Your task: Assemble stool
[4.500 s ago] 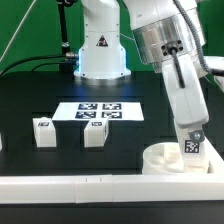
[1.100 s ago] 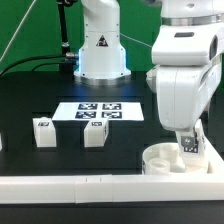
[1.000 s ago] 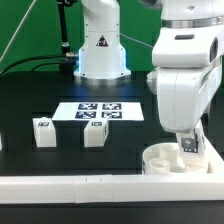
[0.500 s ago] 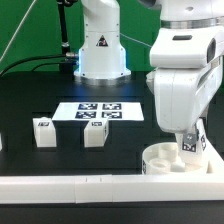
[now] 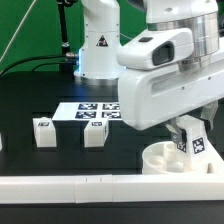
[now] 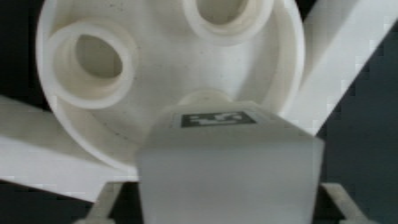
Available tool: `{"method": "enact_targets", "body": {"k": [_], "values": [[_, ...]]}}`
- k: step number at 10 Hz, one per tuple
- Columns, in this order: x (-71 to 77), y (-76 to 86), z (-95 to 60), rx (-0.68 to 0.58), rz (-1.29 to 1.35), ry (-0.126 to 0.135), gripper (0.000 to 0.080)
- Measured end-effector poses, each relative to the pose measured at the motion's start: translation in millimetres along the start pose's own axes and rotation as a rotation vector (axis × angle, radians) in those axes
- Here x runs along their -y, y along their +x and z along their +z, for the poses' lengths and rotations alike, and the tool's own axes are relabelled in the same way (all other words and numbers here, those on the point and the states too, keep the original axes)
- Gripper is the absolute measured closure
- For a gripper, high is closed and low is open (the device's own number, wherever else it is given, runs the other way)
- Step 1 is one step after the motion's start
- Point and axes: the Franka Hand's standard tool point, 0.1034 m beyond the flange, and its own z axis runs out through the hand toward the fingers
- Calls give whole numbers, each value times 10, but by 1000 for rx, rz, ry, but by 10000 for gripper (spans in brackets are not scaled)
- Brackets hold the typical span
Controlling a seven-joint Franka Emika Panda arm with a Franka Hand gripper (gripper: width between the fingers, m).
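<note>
The round white seat lies at the exterior view's right, against the white border wall. My gripper is shut on a white block leg with a tag, held over the seat's right part and touching or just above it. In the wrist view the held leg fills the foreground between my fingers, with the seat and its round holes behind it. Two more tagged legs lie on the black table at the left.
The marker board lies flat behind the two loose legs. The robot's white base stands at the back. The arm's large body hangs over the right half of the table and hides part of it.
The arm has swung and turned, so its body now looms wide across the exterior view. The held leg stays over the seat's right part, shifted slightly.
</note>
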Motion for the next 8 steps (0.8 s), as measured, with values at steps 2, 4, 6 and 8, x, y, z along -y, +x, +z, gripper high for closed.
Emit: {"method": "enact_targets", "body": {"k": [2,4,6,8], "values": [[-14,3,-10,-10,168,6,462],[-18,8,-17,-12,309,6,462],[-19,14,-19,-17,450,9,462],[-40,11,-37,-40,817,29,461]]}}
